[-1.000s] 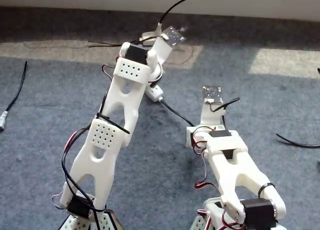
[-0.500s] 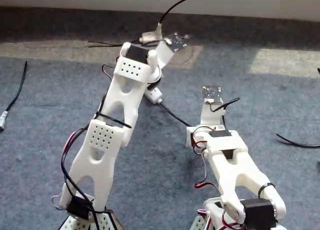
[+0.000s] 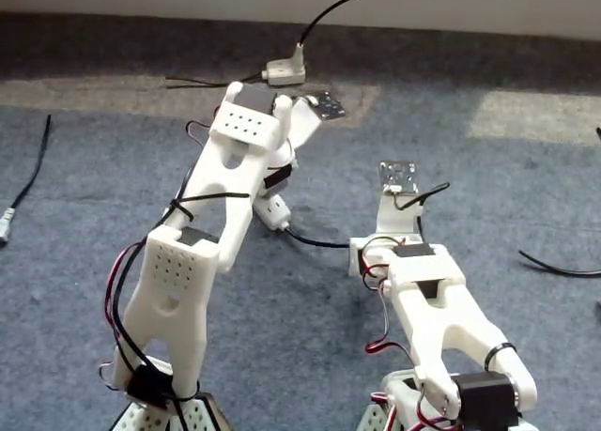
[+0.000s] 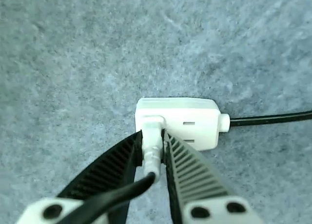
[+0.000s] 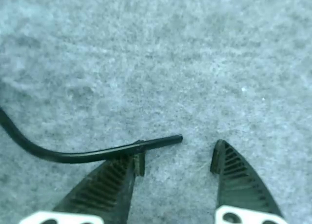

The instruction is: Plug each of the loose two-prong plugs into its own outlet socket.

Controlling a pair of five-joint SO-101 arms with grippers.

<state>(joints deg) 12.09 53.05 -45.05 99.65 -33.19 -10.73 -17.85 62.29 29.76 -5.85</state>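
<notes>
One plug [image 4: 151, 158] is clamped in the left tool [image 4: 152, 135], its nose at the end socket of the white outlet block [image 4: 175, 107]; can't tell if the prongs are fully home. To finish well, I'd push straight along the prong axis with no twist. The block sits loose on the carpet [image 4: 73, 48], so it probably needs bracing or it'll skate. Release only once the plug face sits flush. The neighbouring socket [image 4: 189, 132] on the block is free. Right tool [image 5: 179, 155] has its fingers apart, with a black cable end [image 5: 161, 142] just beside one finger. Another white plug-like piece [image 3: 285, 71] lies well beyond the block. Versus 1 s ago, the left arm [image 3: 225, 177] has folded back and down, the block and its cord [image 3: 315, 241] have slid toward the arm bases, and the right arm [image 3: 427, 290] hasn't moved
</notes>
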